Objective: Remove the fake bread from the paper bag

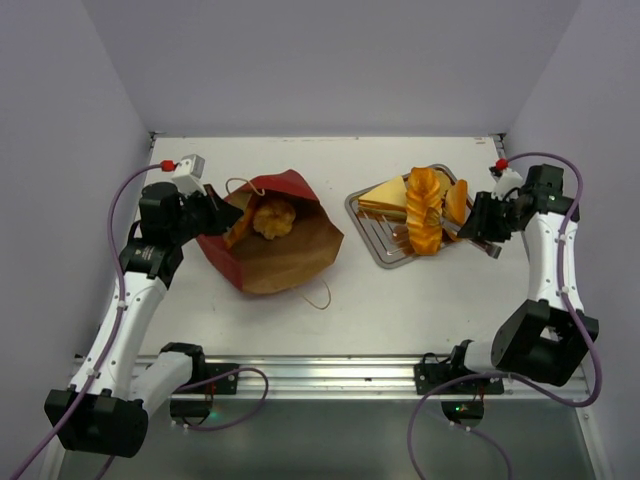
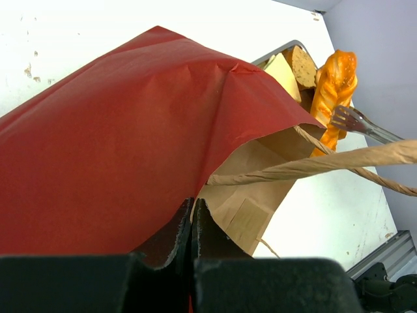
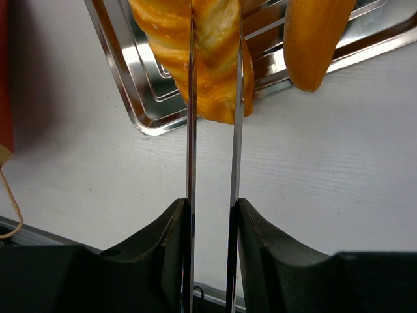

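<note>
Bread roll [image 1: 273, 218] lies in bag [image 1: 290, 262], just beyond my left gripper [image 2: 193, 205], clenched on the bag's rim | my right gripper [image 3: 212, 212] grasps tongs [image 3: 191, 130], their arms straddling loaf [image 3: 215, 65] on tray [image 3: 124, 72], ahead of the fingers.

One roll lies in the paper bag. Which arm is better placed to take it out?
Right. The right claw holds the tongs, closed on the braided loaf at the tray. The left claw is shut on the paper bag, so it is busy.
</note>
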